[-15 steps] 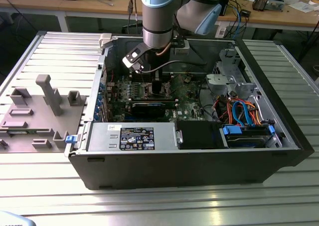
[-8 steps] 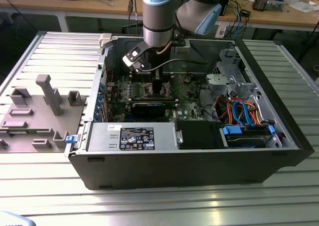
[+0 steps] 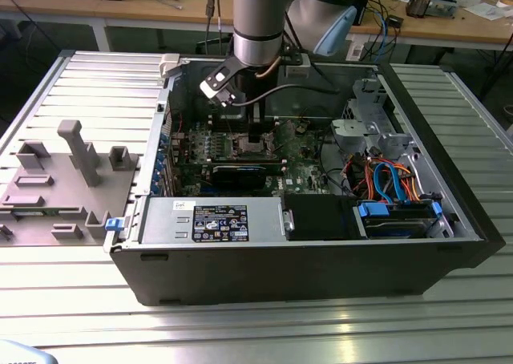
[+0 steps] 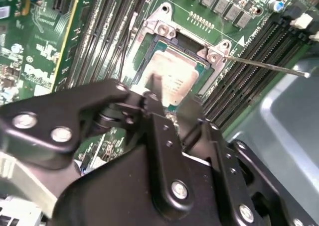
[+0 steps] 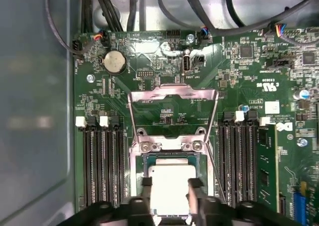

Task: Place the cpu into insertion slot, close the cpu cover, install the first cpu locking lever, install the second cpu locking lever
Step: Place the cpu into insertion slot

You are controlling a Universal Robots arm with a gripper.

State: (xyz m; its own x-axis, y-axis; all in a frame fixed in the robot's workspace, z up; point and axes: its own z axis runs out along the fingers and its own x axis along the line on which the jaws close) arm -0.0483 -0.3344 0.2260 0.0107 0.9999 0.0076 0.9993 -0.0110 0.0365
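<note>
The cpu (image 5: 170,172), a square chip with a bright silver top, lies in the insertion slot (image 5: 135,172) of the green motherboard. In both wrist views my gripper (image 5: 170,186) (image 4: 172,96) reaches down onto it. Its two black fingers (image 5: 146,185) sit at opposite edges of the chip, closing on it. The cpu cover (image 5: 172,92), a silvery frame with a window, is swung open and stands up from the board beyond the socket hinge. One thin locking lever (image 4: 264,66) stands out sideways from the socket. In the exterior view the gripper (image 3: 256,138) is deep in the open computer case.
Long black memory slots (image 5: 102,161) flank the socket on both sides. A coin battery (image 5: 113,61) and black cables (image 5: 164,7) lie beyond the cover. The case holds a power supply (image 3: 212,220) and a drive bay with coloured wires (image 3: 393,188). A grey fixture (image 3: 72,179) lies outside at the exterior view's left.
</note>
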